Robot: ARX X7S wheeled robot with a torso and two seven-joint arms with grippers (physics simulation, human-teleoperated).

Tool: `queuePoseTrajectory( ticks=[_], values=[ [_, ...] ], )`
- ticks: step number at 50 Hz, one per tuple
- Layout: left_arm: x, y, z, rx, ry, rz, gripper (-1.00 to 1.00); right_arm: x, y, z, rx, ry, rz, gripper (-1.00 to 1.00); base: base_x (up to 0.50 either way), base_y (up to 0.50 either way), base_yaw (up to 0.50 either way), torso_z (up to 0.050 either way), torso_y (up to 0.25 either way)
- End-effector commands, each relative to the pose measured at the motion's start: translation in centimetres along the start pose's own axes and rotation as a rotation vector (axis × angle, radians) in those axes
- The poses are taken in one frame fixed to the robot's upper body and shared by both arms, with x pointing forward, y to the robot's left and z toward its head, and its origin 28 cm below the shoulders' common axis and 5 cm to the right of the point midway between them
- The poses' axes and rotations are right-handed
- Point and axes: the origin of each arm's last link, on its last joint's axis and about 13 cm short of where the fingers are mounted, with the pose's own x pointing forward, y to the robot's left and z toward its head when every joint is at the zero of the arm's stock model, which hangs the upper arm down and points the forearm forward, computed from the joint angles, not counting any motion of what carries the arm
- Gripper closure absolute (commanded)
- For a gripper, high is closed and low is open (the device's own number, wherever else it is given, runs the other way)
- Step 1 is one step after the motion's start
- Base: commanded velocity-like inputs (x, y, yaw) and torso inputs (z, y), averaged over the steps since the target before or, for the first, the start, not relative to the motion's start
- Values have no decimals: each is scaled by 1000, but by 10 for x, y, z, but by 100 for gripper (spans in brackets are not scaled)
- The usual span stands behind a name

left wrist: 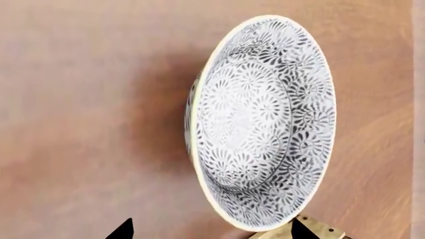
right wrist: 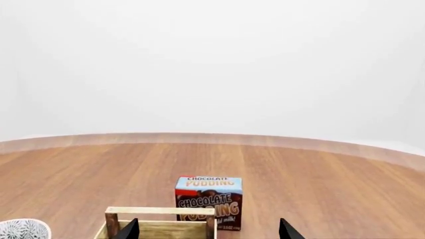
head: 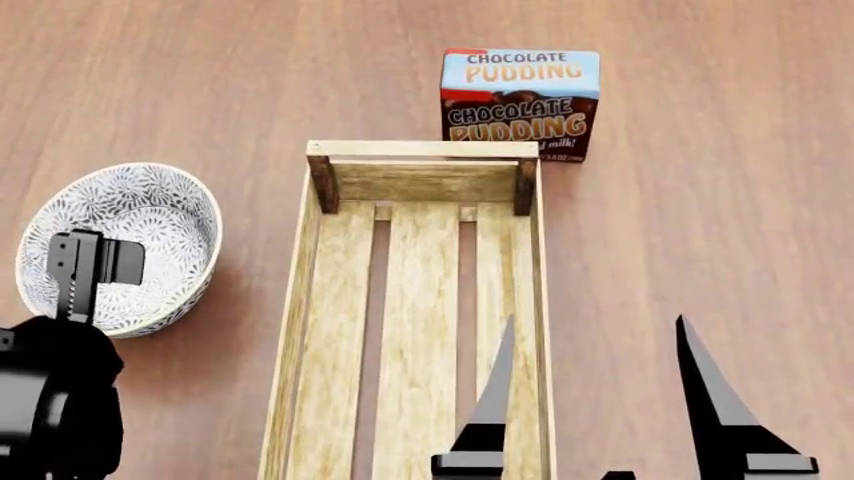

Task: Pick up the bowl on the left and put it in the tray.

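Observation:
The bowl (head: 147, 215), white with a dense grey-black floral pattern, stands on the wooden table left of the tray (head: 420, 300), a long light-wood crate with a slatted bottom. My left gripper (head: 94, 262) hangs over the bowl's near side. In the left wrist view the bowl (left wrist: 262, 124) fills the middle, and the left gripper (left wrist: 212, 231) is open, with nothing between its dark fingertips. My right gripper (head: 594, 380) is open over the tray's near right side, holding nothing. The right wrist view has the right gripper (right wrist: 209, 230) facing the tray's far end rail (right wrist: 159, 211).
A chocolate pudding box (head: 521, 105) stands upright just beyond the tray's far right corner, also seen as a pudding box (right wrist: 208, 199) in the right wrist view. A tray corner (left wrist: 319, 230) lies beside the bowl. Bare wooden table surrounds everything.

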Motion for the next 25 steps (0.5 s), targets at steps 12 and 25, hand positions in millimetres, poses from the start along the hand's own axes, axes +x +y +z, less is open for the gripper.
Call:
queuePoseTrajectory(
  ticks=[12,25],
  values=[
    [15,3,4,-156,-11,7,-100,2,-2,0,2,-10,-5,-100,0,0,0,0,0],
    [22,-5,5,-127,-30,12,-100,2,-2,-2,0,-4,-2,-100,0,0,0,0,0]
  ],
)
